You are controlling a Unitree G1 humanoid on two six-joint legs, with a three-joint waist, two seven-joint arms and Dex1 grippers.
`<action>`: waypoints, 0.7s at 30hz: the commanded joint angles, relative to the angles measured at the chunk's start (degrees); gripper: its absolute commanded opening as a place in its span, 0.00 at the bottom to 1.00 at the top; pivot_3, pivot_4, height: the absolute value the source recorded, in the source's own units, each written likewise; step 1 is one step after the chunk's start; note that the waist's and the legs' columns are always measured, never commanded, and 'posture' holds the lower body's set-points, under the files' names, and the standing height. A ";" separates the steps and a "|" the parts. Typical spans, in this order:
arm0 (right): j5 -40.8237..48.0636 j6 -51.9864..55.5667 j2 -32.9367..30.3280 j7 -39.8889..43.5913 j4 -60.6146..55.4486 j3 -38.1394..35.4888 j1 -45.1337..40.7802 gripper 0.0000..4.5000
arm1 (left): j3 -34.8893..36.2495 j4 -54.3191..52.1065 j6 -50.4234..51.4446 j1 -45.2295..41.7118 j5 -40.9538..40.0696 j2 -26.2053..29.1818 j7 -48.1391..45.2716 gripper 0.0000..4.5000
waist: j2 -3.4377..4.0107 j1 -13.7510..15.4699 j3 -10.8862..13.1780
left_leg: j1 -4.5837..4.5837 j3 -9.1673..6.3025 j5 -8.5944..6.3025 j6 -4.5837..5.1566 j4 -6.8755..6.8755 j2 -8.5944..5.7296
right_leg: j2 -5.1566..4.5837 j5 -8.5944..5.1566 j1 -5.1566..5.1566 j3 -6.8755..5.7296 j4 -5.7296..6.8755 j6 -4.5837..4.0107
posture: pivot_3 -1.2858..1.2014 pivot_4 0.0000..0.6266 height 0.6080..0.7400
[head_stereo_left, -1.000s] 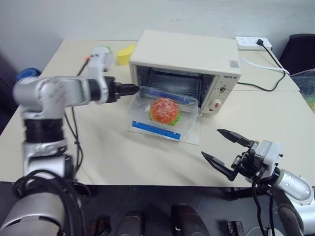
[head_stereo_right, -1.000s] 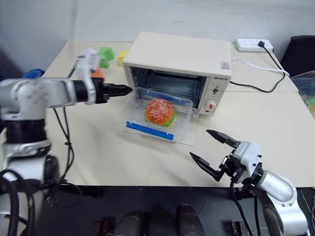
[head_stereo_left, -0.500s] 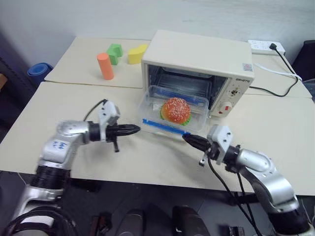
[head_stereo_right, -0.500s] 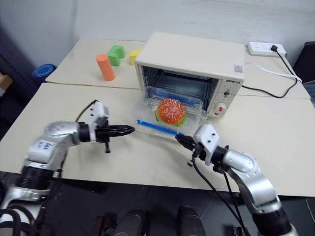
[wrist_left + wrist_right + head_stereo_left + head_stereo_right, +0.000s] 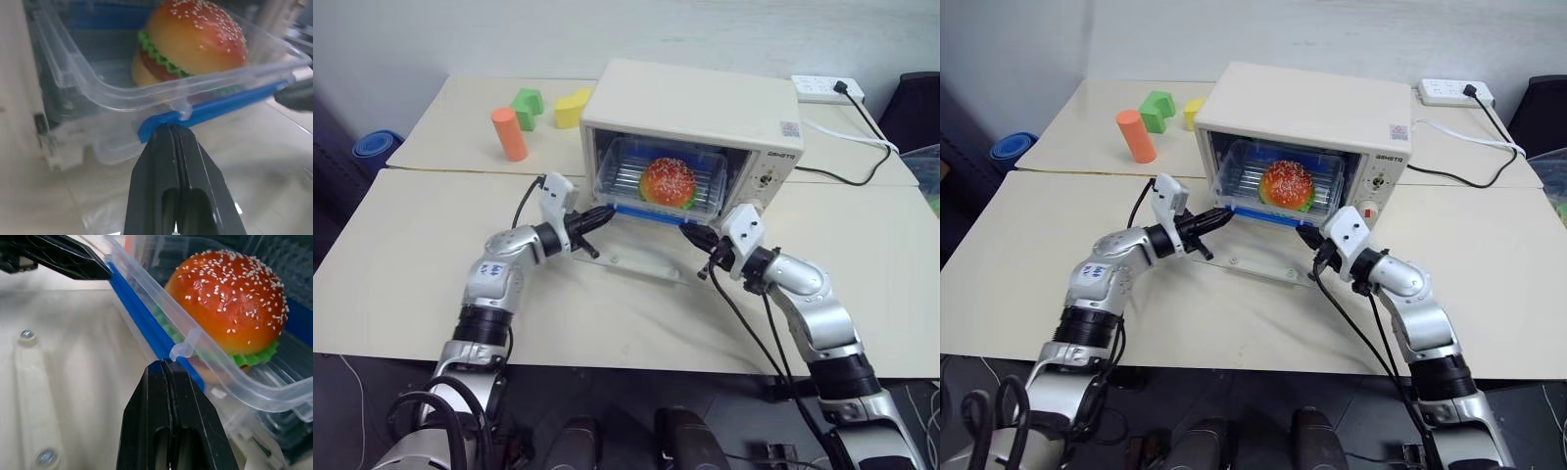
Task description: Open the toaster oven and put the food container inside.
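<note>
Cream-white and boxy, the toaster oven point(image 5: 690, 127) stood on the pale counter point(image 5: 401, 255) with its glass door point(image 5: 641, 262) dropped flat in front of it. A white power strip point(image 5: 822, 86) lay behind it, with a black cord running over the counter.

The clear food container point(image 5: 661, 186) sat mostly inside the oven's mouth, with its near edge and blue clip point(image 5: 215, 108) at the front of the opening above the door. A toy hamburger point(image 5: 668, 182) with a seeded bun and green lettuce sat inside it.

Both arms reached in over the door. The left gripper point(image 5: 603, 212) was at the container's near left corner, and the right gripper point(image 5: 690, 232) was at its near right corner. Both sets of jaws were clenched tight with nothing between them. In the left wrist view, the left fingertips point(image 5: 172, 131) pressed right against the blue clip. In the right wrist view, the right fingertips point(image 5: 165, 366) touched the same blue edge.

Far back on the left stood an orange cylinder point(image 5: 509, 133), a green block point(image 5: 525, 106) and a yellow block point(image 5: 570, 106).
</note>
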 commanded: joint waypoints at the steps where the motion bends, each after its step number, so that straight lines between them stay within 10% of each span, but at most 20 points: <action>1: -1.54 -4.31 1.55 -1.87 4.40 -1.25 -3.51 0.00 | 1.64 4.07 -5.30 -2.87 2.13 -2.06 4.00 0.00 | 0.00 -0.08 0.00 | 0.01 0.01 0.00 0.00 -0.01 0.00 | 0.00 0.00 0.00 0.01 0.01 0.00 | 0.52 0.24 1.00; 9: -3.03 -7.53 3.67 -2.59 12.11 -1.61 -7.82 0.00 | 2.20 8.79 -9.72 -3.99 3.94 -2.50 4.10 0.00 | 0.00 -0.21 0.00 | -0.01 0.19 0.01 -0.04 -0.02 0.05 | 0.04 0.04 -0.08 -0.03 0.08 0.06 | 0.52 0.24 1.00; 16: 3.53 -0.69 -1.88 4.05 -6.27 -4.49 2.76 0.00 | 4.56 -8.10 -3.31 7.32 -2.13 12.85 -13.71 0.00 | 0.02 -0.80 -0.01 | -0.06 0.12 -0.03 -0.12 -0.19 0.19 | 0.09 0.04 -0.18 0.11 0.07 0.06 | 0.52 0.24 1.00; 21: 8.68 3.94 -8.72 7.08 -14.49 -11.80 14.04 0.00 | 9.56 -15.26 -6.50 15.75 -7.83 21.78 -26.71 0.26 | 0.03 -0.15 0.00 | -0.10 0.07 -0.07 -0.06 -0.08 0.15 | 0.01 0.03 -0.04 0.08 -0.11 0.06 | 0.52 0.24 1.00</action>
